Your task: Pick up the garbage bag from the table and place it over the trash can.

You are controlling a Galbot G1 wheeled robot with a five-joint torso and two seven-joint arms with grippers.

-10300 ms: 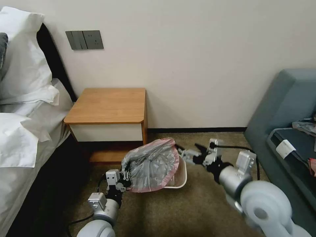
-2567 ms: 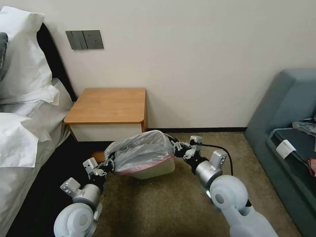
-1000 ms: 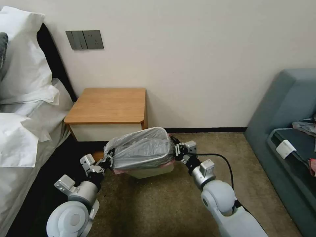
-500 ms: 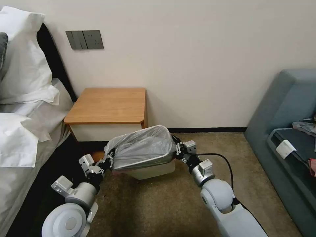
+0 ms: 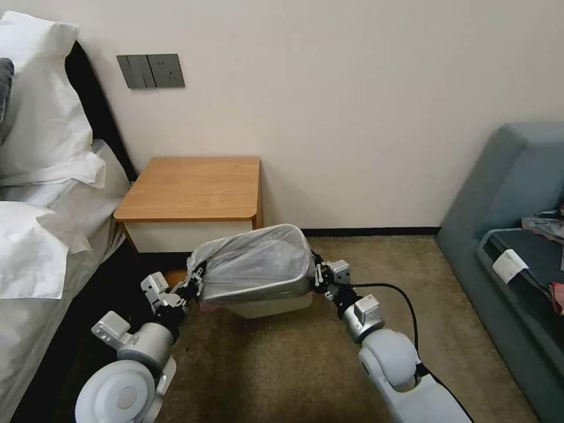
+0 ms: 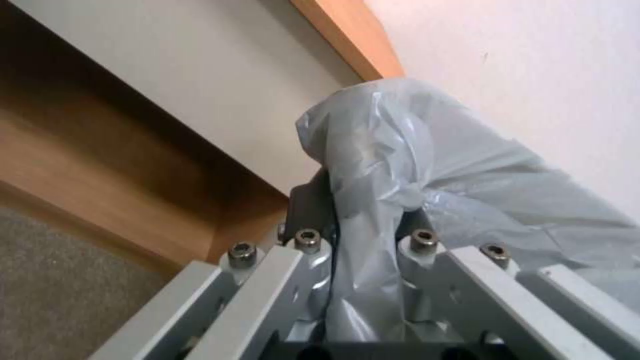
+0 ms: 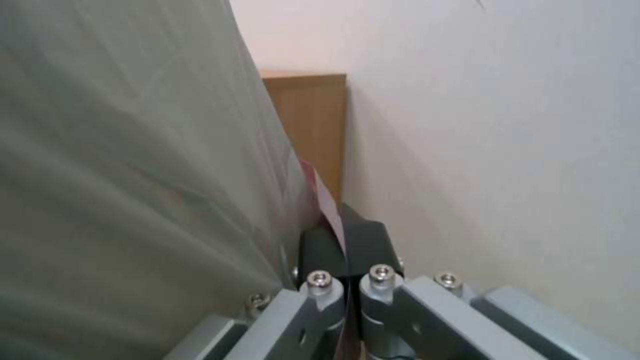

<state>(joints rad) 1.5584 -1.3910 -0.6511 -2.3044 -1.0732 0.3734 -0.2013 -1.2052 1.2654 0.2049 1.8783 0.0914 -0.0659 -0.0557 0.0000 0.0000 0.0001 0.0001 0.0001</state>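
Note:
The grey translucent garbage bag (image 5: 252, 264) is stretched over the top of the cream trash can (image 5: 270, 305), which stands on the carpet in front of the table (image 5: 194, 188). My left gripper (image 5: 192, 282) is shut on the bag's left edge; in the left wrist view bunched plastic (image 6: 373, 200) sits between its fingers. My right gripper (image 5: 317, 276) is shut on the bag's right edge, and the right wrist view shows the pink rim (image 7: 327, 200) pinched between its black pads (image 7: 367, 245). Only the lower part of the can shows below the bag.
A bed with white pillows (image 5: 41, 176) lies on the left. A grey-blue sofa (image 5: 517, 223) stands on the right. The wall (image 5: 352, 117) runs close behind the can. Open carpet (image 5: 282, 370) lies in front.
Since the earlier pictures the left gripper has moved up and the right one down, drawing the bag further down the can's sides. The pink rim at the front now barely shows.

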